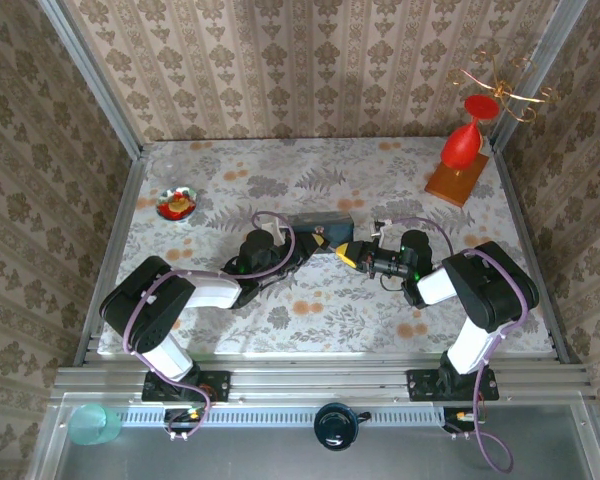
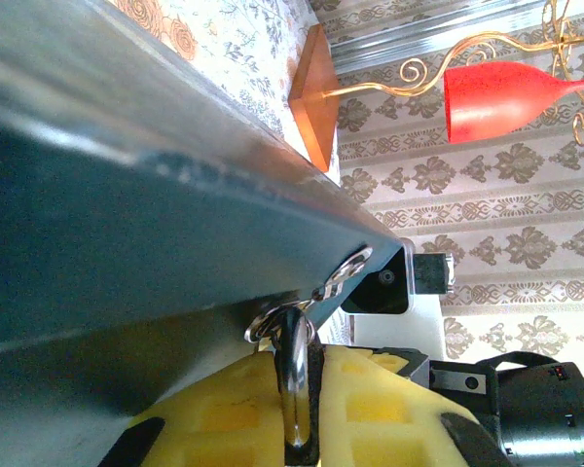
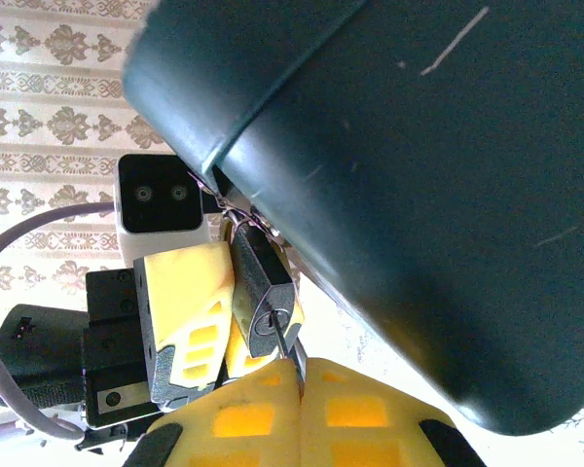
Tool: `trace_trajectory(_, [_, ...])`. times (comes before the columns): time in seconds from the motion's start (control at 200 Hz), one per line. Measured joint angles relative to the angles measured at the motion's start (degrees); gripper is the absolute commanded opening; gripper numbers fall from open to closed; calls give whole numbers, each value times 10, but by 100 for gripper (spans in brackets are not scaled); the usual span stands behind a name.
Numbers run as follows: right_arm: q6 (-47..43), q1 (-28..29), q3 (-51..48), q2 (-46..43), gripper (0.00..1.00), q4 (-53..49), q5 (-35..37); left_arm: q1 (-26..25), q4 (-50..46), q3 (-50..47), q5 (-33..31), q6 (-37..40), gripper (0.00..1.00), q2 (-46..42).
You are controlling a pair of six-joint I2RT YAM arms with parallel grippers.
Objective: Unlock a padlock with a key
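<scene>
- Step in hand, as I judge it: key at the lock, not yet turned.
- Padlock [image 3: 263, 292]: hangs by its shackle [image 2: 294, 375] from the small rings at the edge of the blue tin [image 3: 419, 195]. The tin sits mid-surface [image 1: 310, 300], between the two arms. The dark lock body faces the right wrist camera, keyway end toward it.
- Left claw [image 2: 297, 401]: narrow, its yellow pads pinching the padlock from both sides. The shackle runs up out of the gap between them.
- Right claw [image 3: 297, 394]: pressed fully together, with a thin metal blade standing out from between its pads. I take this for the key [image 3: 290, 344]; its head is hidden.
- The blade tip meets the keyway face. How deep it sits cannot be read, since the pads cover the shaft.
- Shackle appears seated in the body; no gap visible on either leg.
- Next move calls for:
  - seating the key fully along the keyway axis
  - a wrist roll of the right claw while the left holds the body against the twist
- Risk: the blade is thin and the grip is on little of it, so off-axis torque could slip or cock the key. The left claw keeps the lock from swinging freely on the rings.
</scene>
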Motion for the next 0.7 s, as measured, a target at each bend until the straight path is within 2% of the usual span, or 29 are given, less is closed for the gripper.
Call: trace_trajectory(0.7, [0, 24, 3, 0, 0, -3, 0, -1, 7, 0, -3, 0, 0, 7])
